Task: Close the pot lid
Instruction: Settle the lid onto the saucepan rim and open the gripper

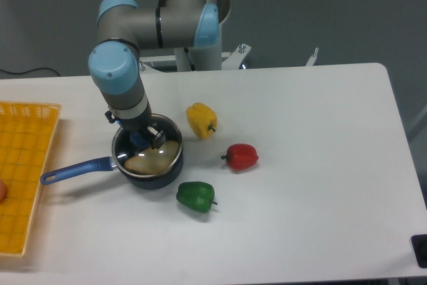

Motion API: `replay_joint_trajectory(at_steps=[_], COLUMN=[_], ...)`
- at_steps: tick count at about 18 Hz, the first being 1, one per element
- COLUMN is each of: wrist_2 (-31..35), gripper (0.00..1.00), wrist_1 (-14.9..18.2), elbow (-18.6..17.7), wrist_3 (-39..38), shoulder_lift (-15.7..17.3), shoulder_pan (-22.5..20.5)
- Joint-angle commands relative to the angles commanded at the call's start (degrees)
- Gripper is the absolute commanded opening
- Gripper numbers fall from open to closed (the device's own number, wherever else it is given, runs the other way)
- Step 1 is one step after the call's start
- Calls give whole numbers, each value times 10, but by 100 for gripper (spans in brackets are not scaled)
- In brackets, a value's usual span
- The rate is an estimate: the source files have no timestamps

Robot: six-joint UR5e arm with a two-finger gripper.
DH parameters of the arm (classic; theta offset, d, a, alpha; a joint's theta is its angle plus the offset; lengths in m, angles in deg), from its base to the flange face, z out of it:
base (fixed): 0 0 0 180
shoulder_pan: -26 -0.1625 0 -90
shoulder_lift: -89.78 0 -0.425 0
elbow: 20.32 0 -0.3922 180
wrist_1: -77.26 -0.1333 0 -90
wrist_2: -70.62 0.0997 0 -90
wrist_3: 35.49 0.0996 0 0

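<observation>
The dark navy pot (148, 165) stands left of centre on the white table, its long blue handle (73, 169) pointing left. The clear glass lid (155, 157) lies flat across the pot's rim, with its blue knob (138, 140) near the far edge. My gripper (146, 139) hangs straight down over the knob. It is open: one dark finger (158, 139) stands a little to the right of the knob, and the wrist partly hides the other.
A yellow pepper (201, 120) lies just right of the pot, a red pepper (241, 157) farther right and a green pepper (196, 196) in front. An orange mesh tray (27, 171) sits at the left table edge.
</observation>
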Motion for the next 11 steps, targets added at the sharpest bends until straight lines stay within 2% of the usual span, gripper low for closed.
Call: replay_joint_trajectory(at_steps=[11], wrist_2=[-2], gripper=[60], wrist_1=[-1], elbow=[-1], wrist_3=[-1], shoulder_lift=[-6], shoulder_pan=[0])
